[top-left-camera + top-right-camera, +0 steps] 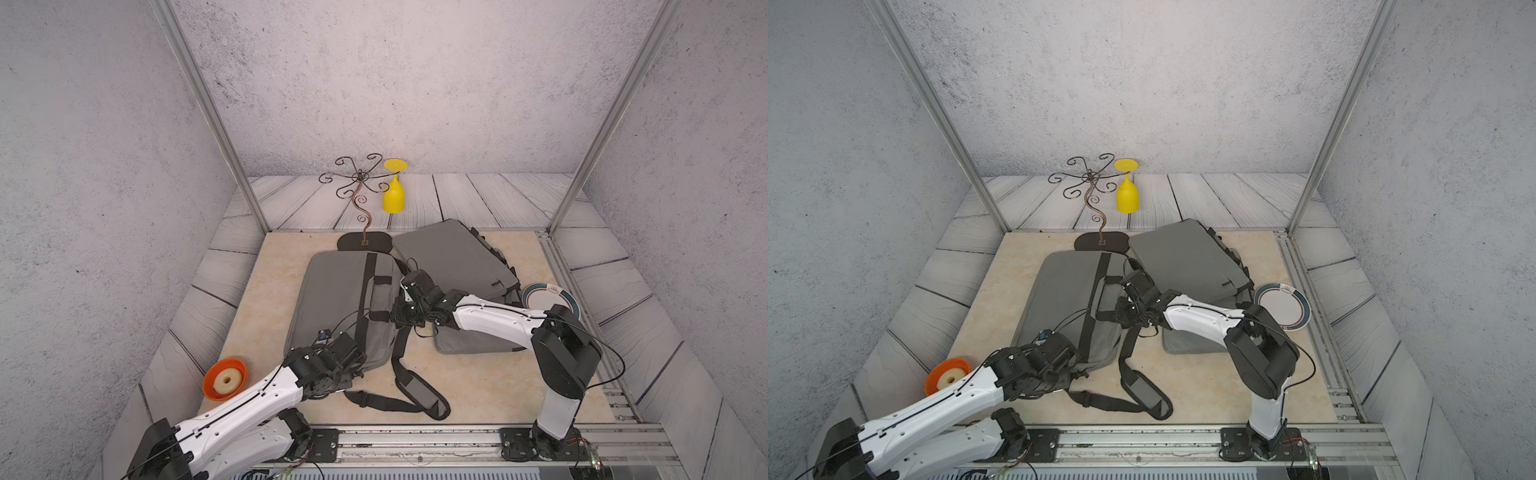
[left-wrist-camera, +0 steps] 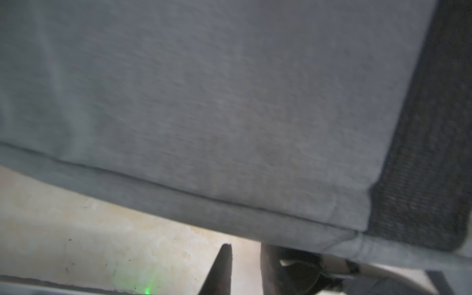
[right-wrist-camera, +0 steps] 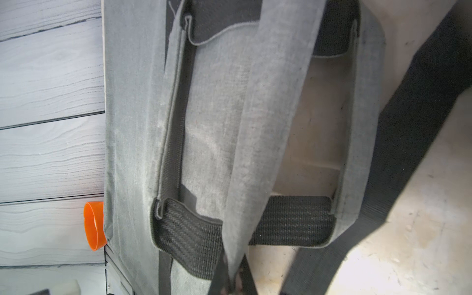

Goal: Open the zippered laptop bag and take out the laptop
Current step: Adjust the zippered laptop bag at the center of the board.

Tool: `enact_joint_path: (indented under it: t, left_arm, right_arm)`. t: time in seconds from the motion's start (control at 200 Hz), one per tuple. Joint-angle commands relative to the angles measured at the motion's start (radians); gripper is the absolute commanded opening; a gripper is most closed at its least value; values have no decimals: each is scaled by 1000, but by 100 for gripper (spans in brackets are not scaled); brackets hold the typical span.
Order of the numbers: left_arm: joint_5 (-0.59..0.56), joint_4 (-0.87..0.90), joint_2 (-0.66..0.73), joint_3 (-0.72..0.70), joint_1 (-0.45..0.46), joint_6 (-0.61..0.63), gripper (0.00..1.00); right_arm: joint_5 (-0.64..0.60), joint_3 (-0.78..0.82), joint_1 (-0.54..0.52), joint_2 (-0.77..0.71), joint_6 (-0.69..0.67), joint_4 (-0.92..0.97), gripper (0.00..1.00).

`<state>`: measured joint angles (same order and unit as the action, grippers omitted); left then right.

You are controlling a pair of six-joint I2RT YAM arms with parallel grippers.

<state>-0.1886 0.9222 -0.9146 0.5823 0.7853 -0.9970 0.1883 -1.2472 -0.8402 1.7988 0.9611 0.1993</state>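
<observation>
Right wrist view: grey laptop bag [image 3: 217, 127], black webbing straps [image 3: 293, 219]

No words or numbers can be read. The plate [image 1: 540, 300] — well aside from the fingers of the right gripper [image 3: 233, 282] — bears a small dark squiggle on its rim, too tiny to read. A dark tab [image 1: 496, 284] on the grey bag [image 1: 449, 253] beyond those fingers — illegible.

The laptop bag [image 1: 332, 291] is grey with black straps [image 1: 367, 286], the tabletop [image 1: 478, 382] under it marbled beige, the bowl [image 1: 215, 370] near it orange, the goblet [image 1: 393, 201] behind it yellow, the plate [image 1: 546, 297] white, teal-rimmed.
</observation>
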Motion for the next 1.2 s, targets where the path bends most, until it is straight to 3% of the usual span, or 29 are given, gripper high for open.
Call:
enact_joint_path:
  t: [0.0, 0.235, 0.395, 0.54, 0.736, 0.846, 1.051, 1.196]
  left_arm:
    - [-33, 20, -15, -9, -56, 54, 21]
    - [-37, 7, -21, 45, -182, 153, 16]
    - [4, 115, 16, 117, -185, 94, 33]
    - [-29, 172, 127, 138, -192, 31, 60]
    - [116, 81, 192, 67, -405, 41, 70]
    - [187, -2, 164, 40, -512, 45, 71]
    - [234, -103, 129, -17, -594, 33, 74]
    - [275, -154, 118, -66, -598, -5, 63]
  right_arm:
    - [-20, 9, 8, -98, 10, -45, 0]
    - [-38, 27, 9, -102, 4, -53, 0]
    - [-57, 28, 9, -89, -20, -48, 0]
    - [-62, 38, 11, -74, -40, -50, 0]
    - [-64, 40, 19, -56, -60, -51, 0]
    - [-67, 43, 23, -52, -65, -46, 0]
    - [-57, 39, 28, -31, -72, -47, 0]
    - [-52, 31, 39, -9, -88, -46, 0]
